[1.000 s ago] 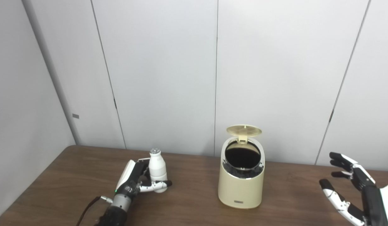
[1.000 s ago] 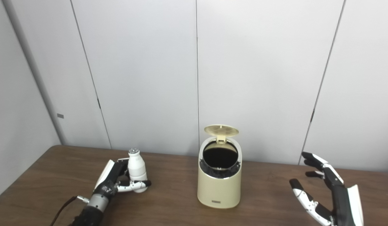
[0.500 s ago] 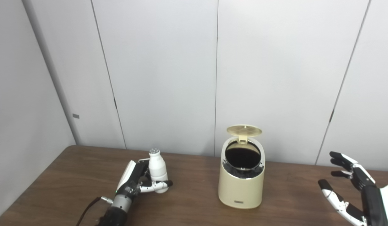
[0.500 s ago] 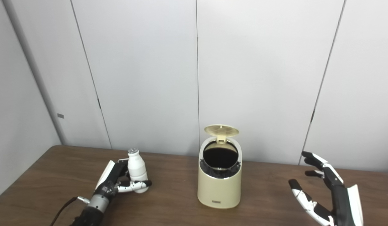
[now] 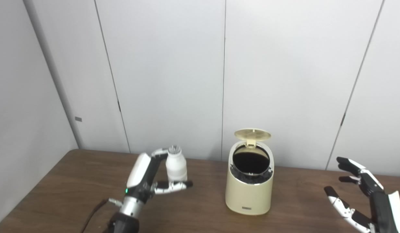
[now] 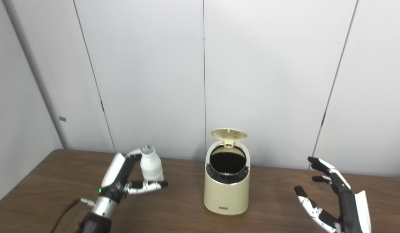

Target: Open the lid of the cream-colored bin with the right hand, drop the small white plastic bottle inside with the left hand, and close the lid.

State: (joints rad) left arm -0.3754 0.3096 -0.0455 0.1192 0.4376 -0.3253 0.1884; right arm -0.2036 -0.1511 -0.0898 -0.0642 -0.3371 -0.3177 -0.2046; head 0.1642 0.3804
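Dark brown wood-grain counter [image 5: 73,181] against pale grey wall panels [image 5: 167,74] with thin vertical seams; at left, the left hand [image 5: 148,179] grips the small white plastic bottle [image 5: 176,166], upright with a ribbed cap, raised clear of the counter and well left of the bin. Centre: the cream bin [image 5: 249,189], smooth and rounded, stands on the counter with its round lid [image 5: 252,133] flipped up at the back, the dark inside showing. At far right, the right hand [image 5: 365,200] is empty, black-and-white fingers spread, palm turned toward the bin and well apart from it.
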